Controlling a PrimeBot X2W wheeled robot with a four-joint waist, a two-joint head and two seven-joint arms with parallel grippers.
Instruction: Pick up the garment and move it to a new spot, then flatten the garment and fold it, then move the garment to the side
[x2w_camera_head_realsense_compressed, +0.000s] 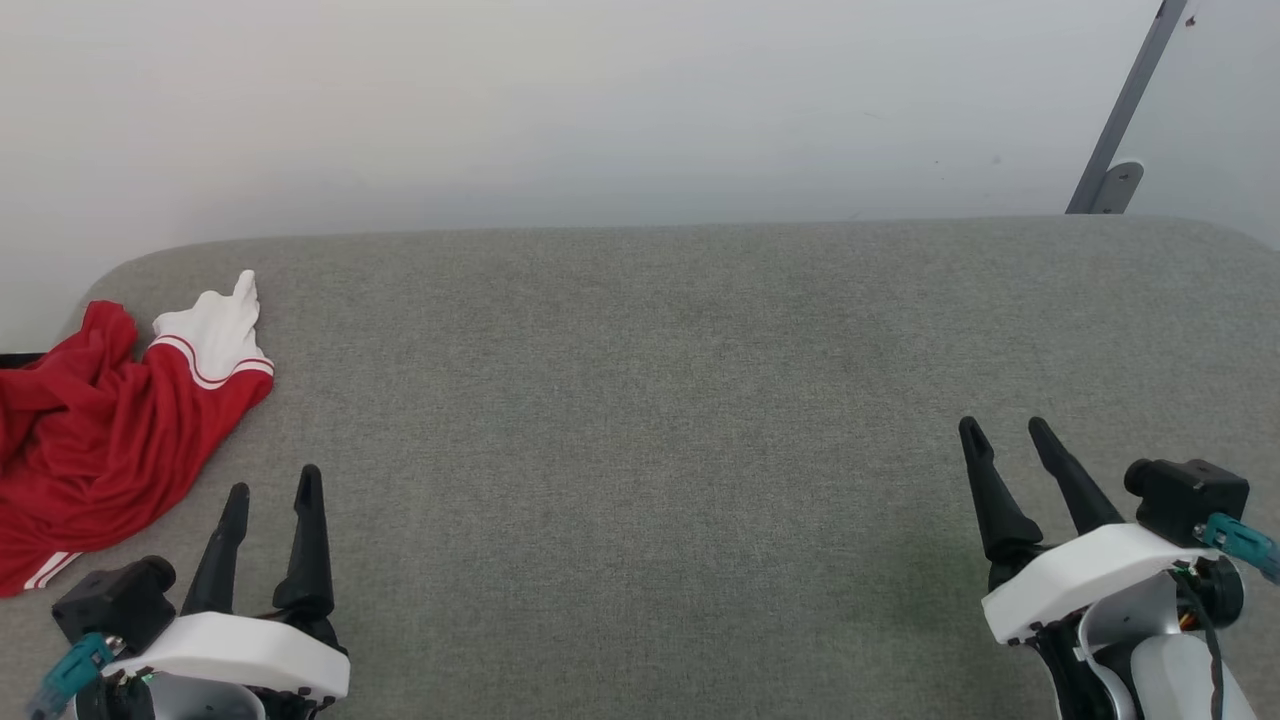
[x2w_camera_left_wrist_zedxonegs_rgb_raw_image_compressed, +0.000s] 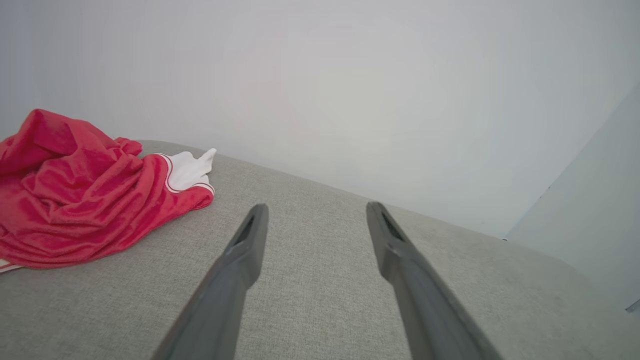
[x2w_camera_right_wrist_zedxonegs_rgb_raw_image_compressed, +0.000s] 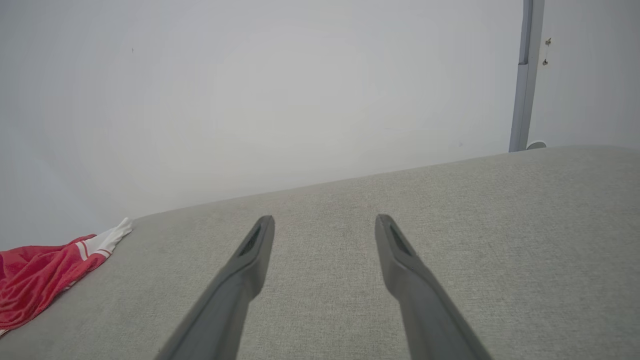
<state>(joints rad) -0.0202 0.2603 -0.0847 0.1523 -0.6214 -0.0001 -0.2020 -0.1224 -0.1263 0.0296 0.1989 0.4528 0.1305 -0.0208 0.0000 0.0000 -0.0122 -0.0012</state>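
You have the pale wall (x2w_camera_head_realsense_compressed: 600, 100) across the back. Under it the grey cloth-covered surface (x2w_camera_head_realsense_compressed: 650, 420) takes up most of the head view.

The garment (x2w_camera_head_realsense_compressed: 90, 440) lies in a crumpled red heap at about nine o'clock on that surface, against its left edge and running off the picture there. It is bunched, with folds piled on one another. From that you can judge that nothing of the task is done: no lift, no new spot, no flattening, no fold, no move to the side. All of it is left.

Your left hand (x2w_camera_head_realsense_compressed: 274, 478) sits at seven o'clock, fingers parted wide and holding nothing. The garment is just beside it, toward ten o'clock from the fingertips, with a strip of bare surface between. Your right hand (x2w_camera_head_realsense_compressed: 1002, 421) sits at four o'clock, equally wide and empty, well apart from the cloth. Both point toward twelve.

The white sleeve end (x2w_camera_head_realsense_compressed: 215, 335), set off by thin red-and-white stripes, sticks out of the heap toward one o'clock and rests on the surface. A striped white edge (x2w_camera_head_realsense_compressed: 50, 570) shows at the heap's six o'clock side. The first reach looks like the left hand's, since it is nearest.
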